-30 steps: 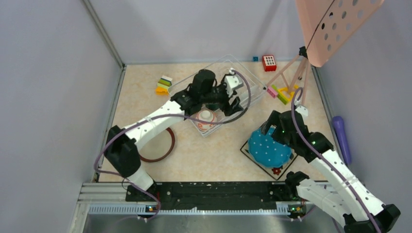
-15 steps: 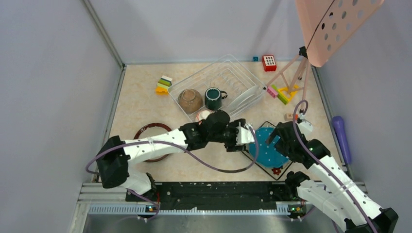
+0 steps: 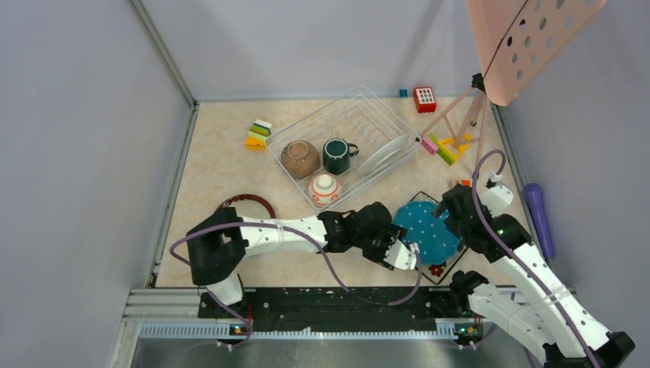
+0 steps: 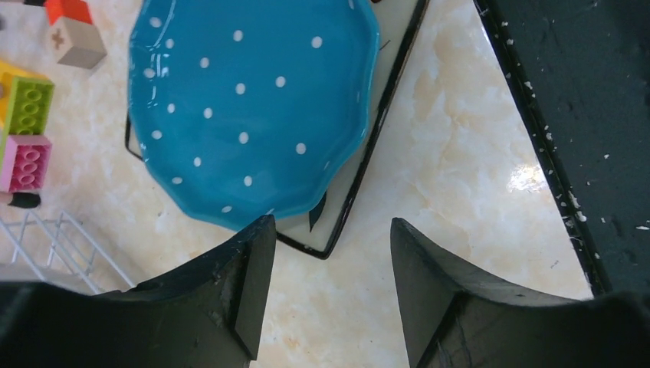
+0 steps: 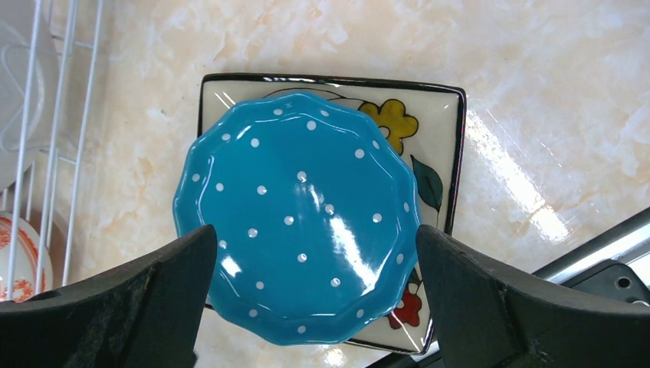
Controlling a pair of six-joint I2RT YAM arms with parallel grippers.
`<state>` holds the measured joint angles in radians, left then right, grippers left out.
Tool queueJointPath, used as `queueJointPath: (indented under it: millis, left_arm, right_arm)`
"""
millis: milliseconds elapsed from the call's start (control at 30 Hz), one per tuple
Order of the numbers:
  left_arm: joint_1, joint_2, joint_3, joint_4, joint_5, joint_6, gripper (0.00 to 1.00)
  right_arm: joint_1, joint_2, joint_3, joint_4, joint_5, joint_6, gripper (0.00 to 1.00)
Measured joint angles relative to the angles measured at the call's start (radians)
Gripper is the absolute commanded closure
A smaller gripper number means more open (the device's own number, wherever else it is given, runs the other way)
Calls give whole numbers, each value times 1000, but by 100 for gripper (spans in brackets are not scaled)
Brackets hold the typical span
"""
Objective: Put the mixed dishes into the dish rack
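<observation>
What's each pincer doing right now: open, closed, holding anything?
Left pincer: open, empty, by the rim of the blue white-dotted plate.
Right pincer: open, empty, over the same plate.

We count seven dishes. There are two bowls, a brown bowl (image 3: 300,159) and a small orange-and-white bowl (image 3: 325,186), and one dark green mug (image 3: 336,155). There are four plates: a white plate (image 3: 383,156), a blue dotted plate (image 3: 425,230), a square plate (image 5: 448,123) and a red-rimmed round plate (image 3: 247,201). We also count one dish rack (image 3: 360,123), one red keypad toy (image 3: 424,99) and two clusters of toy blocks, the far-left cluster (image 3: 259,133) and the far-right cluster (image 3: 443,146).
</observation>
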<state>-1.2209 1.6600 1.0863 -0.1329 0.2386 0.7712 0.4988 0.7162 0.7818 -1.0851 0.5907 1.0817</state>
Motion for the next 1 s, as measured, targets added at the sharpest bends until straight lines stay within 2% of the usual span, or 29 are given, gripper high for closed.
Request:
queueJointPath:
  millis: [233, 500, 600, 833, 900, 1000]
  left_arm:
    - [-59, 121, 69, -79, -84, 117, 48]
    - [-76, 202, 150, -119, -156, 148, 53]
    - [-76, 210, 157, -122, -176, 152, 63]
    - [-76, 274, 201, -124, -203, 174, 65]
    - [-78, 277, 211, -132, -207, 174, 70]
    - [-80, 285, 225, -130, -214, 180, 96]
  right_arm:
    - [0, -64, 0, 5, 4, 17, 1]
    - [0, -116, -2, 14, 8, 31, 1]
    - [0, -132, -2, 16, 11, 31, 1]
    - [0, -151, -2, 15, 18, 41, 1]
    - [0, -158, -2, 14, 18, 42, 1]
    - [0, -165, -2, 14, 19, 43, 1]
